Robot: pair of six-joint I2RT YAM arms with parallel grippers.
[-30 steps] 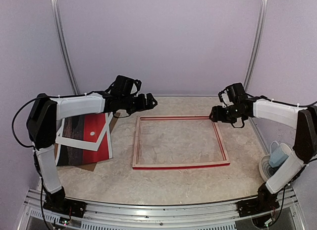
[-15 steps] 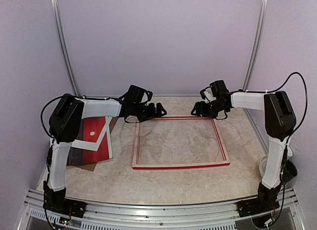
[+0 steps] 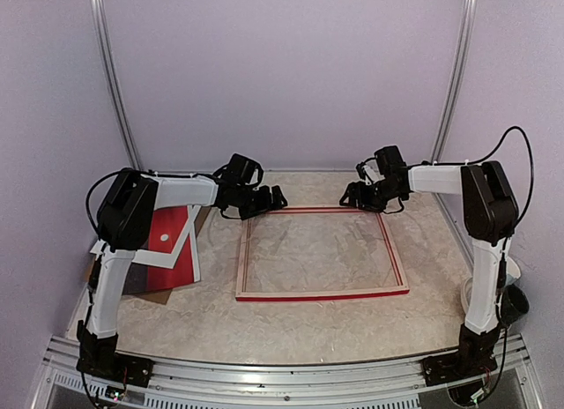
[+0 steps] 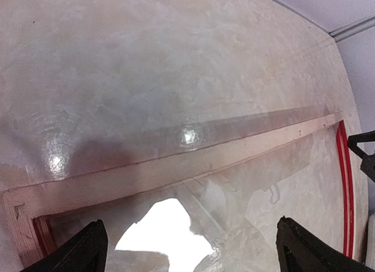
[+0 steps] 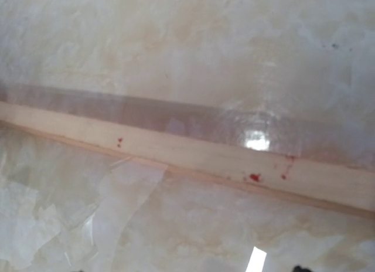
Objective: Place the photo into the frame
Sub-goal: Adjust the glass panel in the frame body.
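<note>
Flat mid-table: the frame [image 3: 322,294]; left of the frame, under a white mat [image 3: 141,256]: the photo [image 3: 167,228]; over the frame's far-left corner, spread wide, empty: left gripper [image 3: 269,200]; by its far-right corner, opening unclear: right gripper [image 3: 352,196].

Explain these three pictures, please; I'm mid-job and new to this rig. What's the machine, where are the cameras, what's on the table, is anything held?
Two robot arms stand at the near edge of the table. The wide picture is shot from above and behind them; the other two come from wrist cameras, looking down at the pale far rail of the frame. The frame lies flat mid-table. The photo lies at the left under a white mat border, on a brown board. Both grippers are at the far rail: the left gripper is open and empty; the right gripper holds nothing that shows.
</note>
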